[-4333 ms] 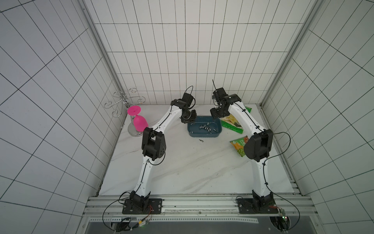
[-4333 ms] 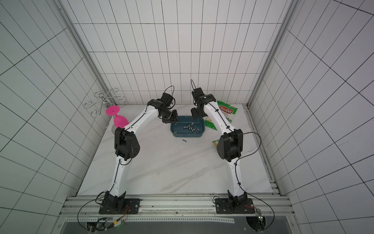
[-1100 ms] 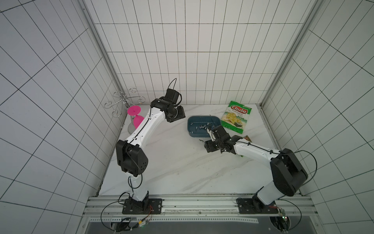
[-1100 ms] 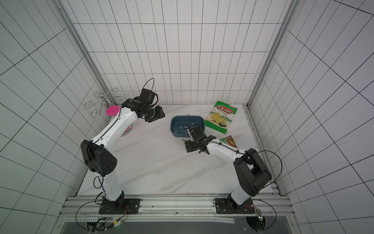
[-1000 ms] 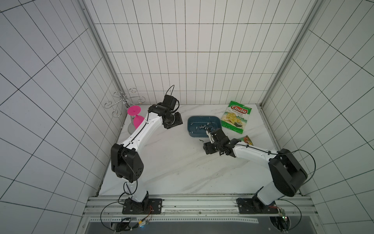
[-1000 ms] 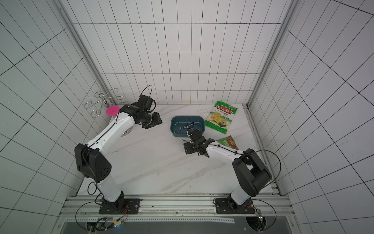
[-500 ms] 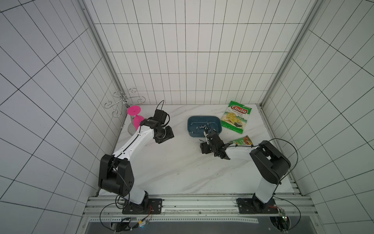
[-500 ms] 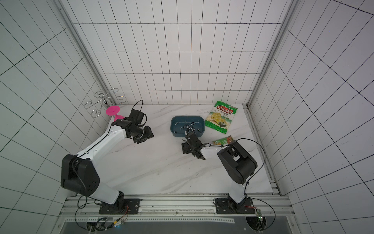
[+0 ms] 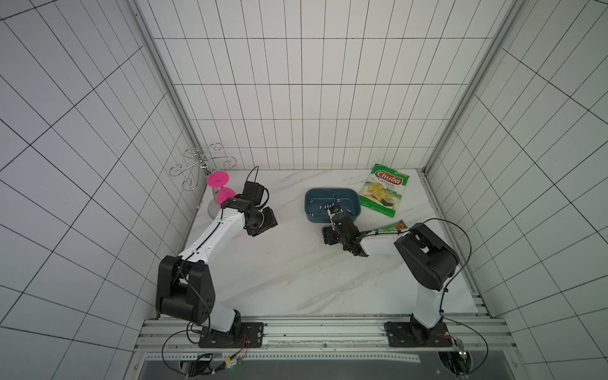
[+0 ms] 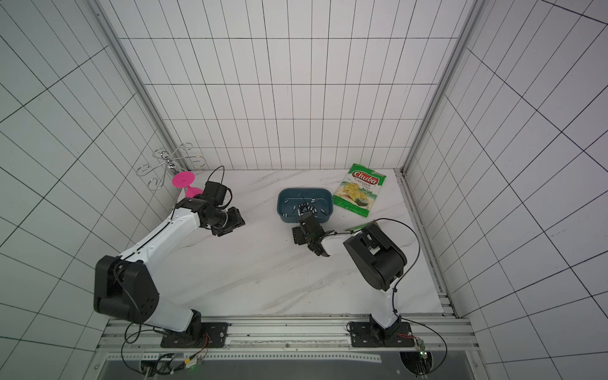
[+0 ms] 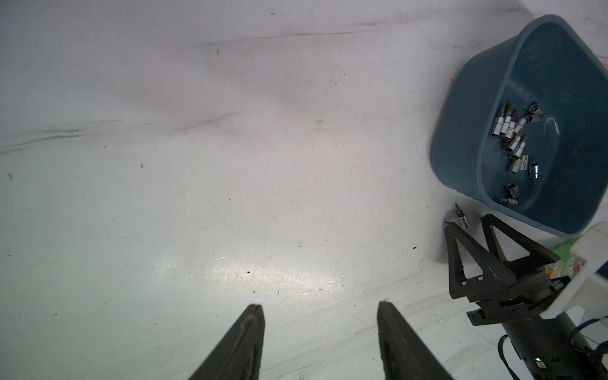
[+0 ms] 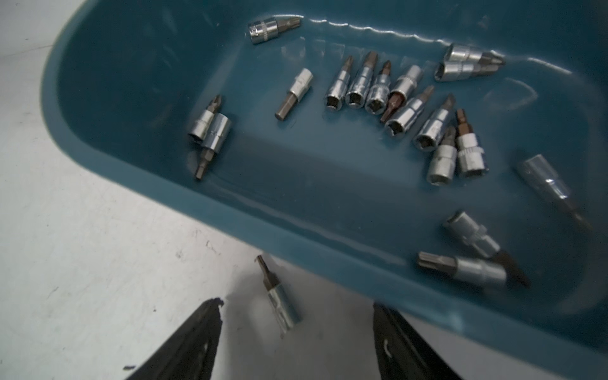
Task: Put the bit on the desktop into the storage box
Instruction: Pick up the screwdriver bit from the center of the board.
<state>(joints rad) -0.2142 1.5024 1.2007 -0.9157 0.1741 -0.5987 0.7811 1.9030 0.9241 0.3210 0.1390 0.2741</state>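
The right gripper (image 12: 296, 304) has come down beside the box (image 12: 230, 210) and now stands open around the bit (image 12: 279, 301), lying on the desktop (image 12: 82, 246) just by the box wall, while the left gripper (image 11: 320, 307), open and empty, has drawn away: the grasp seems next.

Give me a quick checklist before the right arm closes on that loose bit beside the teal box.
1. Bit lying on the desktop, outside the storage box: ok.
2. Right gripper open, fingers on either side of the bit: ok.
3. Fingers low enough to catch the bit: ok.
4. Finger nearest the box clear of its wall: cannot tell.
5. Left gripper open, empty, apart from the box: ok.
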